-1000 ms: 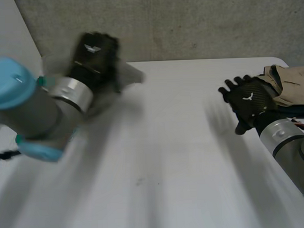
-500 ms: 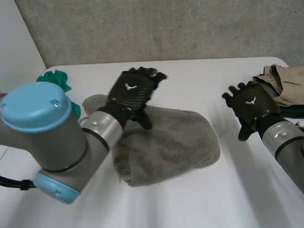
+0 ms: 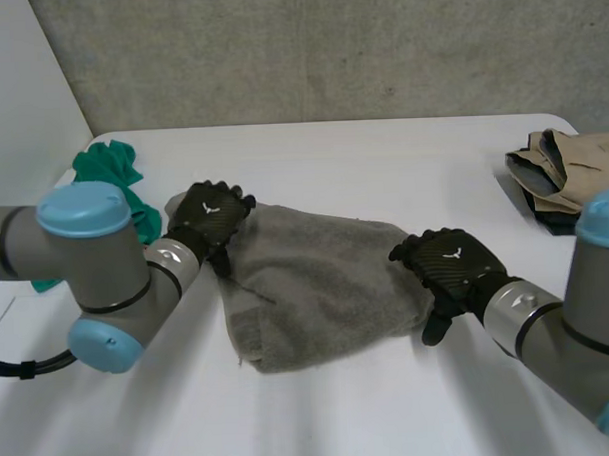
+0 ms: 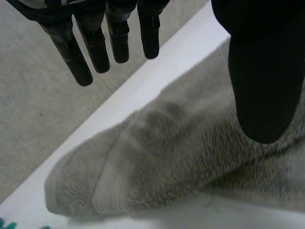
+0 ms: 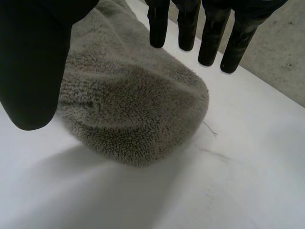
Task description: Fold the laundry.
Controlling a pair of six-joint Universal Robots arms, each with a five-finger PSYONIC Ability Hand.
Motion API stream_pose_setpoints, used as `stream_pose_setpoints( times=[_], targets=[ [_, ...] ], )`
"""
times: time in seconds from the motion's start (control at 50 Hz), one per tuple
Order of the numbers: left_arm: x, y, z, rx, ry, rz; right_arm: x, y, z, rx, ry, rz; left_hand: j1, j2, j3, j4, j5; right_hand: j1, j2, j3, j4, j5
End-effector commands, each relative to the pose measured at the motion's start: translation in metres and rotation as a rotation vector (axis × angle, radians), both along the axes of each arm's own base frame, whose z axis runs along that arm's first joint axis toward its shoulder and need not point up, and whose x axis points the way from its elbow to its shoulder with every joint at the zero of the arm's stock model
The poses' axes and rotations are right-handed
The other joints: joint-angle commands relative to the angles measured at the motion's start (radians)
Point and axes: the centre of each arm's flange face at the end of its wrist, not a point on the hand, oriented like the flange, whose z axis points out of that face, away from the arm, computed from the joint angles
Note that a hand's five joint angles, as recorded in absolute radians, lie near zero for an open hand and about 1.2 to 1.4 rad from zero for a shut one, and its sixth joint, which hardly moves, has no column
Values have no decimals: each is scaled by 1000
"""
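A crumpled green cloth lies at the white table's left edge, at about 10 o'clock from the towel. Just beside it, the left hand sits over the far-left corner of the grey terry towel. Half a second ago this hand was raised above the towel's far edge nearer the middle; it has since dropped and moved to the corner. In its wrist view its fingers are straight and spread, the thumb apart from them above the pile, clasping nothing; whether it touches the cloth cannot be told.

The towel itself lies rumpled in the middle of the table, its shape and place much as before.

At the towel's 3 o'clock end is the right hand, which earlier hovered well away near the folded beige garment. It has come in to the towel's rounded right edge. Its wrist view shows straight fingers and a separate thumb held over that end, nothing clasped. The beige garment rests at the table's right edge, at 2 o'clock from the towel.
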Motion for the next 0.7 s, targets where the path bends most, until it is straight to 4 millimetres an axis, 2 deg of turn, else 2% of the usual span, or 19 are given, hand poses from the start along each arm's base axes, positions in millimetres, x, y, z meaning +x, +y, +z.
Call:
stream_pose_setpoints(
  times=[0.02,0.04,0.06,0.08,0.1,0.18,0.2,0.28,0.32,0.34,0.38,0.4,0.44,0.46,0.48,0.56,0.62,0.68,0.7],
  targets=[
    [-6,-5,-28,44,-29,-9,12,-8,-18,-24,11,-2,288,289,291,288,286,403,358,357,362,354],
    [-8,-4,-28,44,-29,-14,13,-9,-19,-30,10,-1,414,415,417,414,412,718,673,672,677,668],
    [-9,-4,-28,41,-30,-15,14,-10,-18,-35,8,-1,834,834,837,834,832,878,833,832,837,829],
    [-9,-4,-26,37,-28,-10,14,-12,-17,-42,5,-2,1076,1077,1079,1076,1074,1005,960,959,964,955],
    [-9,-4,-24,32,-27,-3,15,-14,-15,-53,0,-3,1078,1079,1081,1078,1076,1153,1108,1107,1112,1104],
    [-17,2,-7,-5,-8,-16,15,-18,-9,-70,-5,-3,1078,1079,1081,1078,1076,1155,1110,1109,1114,1105],
    [-18,6,11,-41,6,-12,16,-17,-8,-73,-6,1,1078,1079,1081,1078,1076,1155,1110,1109,1114,1105],
    [-16,21,52,-108,42,14,14,-22,8,-123,-14,-11,1078,1079,1081,1078,1076,1155,1110,1109,1114,1105],
    [-13,29,71,-142,60,20,11,-24,42,-215,-49,-24,1078,1079,1081,1078,1076,1155,1110,1109,1114,1105],
    [-10,39,94,-184,87,15,9,-25,53,-244,-62,-32,1078,1079,1081,1078,1076,1155,1110,1109,1114,1105],
    [-8,50,116,-229,117,8,-3,-29,86,-336,-98,-59,1078,1079,1081,1078,1076,1155,1110,1109,1114,1105],
    [-5,62,136,-270,153,0,-7,-31,97,-367,-108,-72,1078,1079,1081,1078,1076,1155,1110,1109,1114,1105],
    [-2,73,156,-309,191,-6,-14,-33,118,-430,-127,-86,1078,1079,1081,1078,1076,1155,1110,1109,1114,1105],
    [0,78,166,-329,213,-9,-17,-33,139,-491,-149,-91,1078,1079,1081,1078,1076,1155,1110,1109,1114,1105],
    [3,89,186,-370,260,-14,-18,-32,149,-520,-160,-88,1078,1079,1081,1078,1076,1155,1110,1109,1114,1105],
    [15,110,227,-436,379,-22,-19,-29,186,-623,-204,-60,1078,1079,1081,1078,1076,1155,1110,1109,1114,1105],
    [19,116,240,-448,430,-25,-17,-29,206,-670,-221,-46,1078,1079,1081,1078,1076,1155,1110,1109,1114,1105],
    [18,115,236,-426,439,-27,-15,-34,211,-671,-222,-36,1078,1079,1081,1078,1076,1155,1110,1109,1114,1105],
    [17,113,232,-416,434,-27,-12,-43,206,-657,-218,-30,1078,1079,1081,1078,1076,1155,1110,1109,1114,1105]
  ],
)
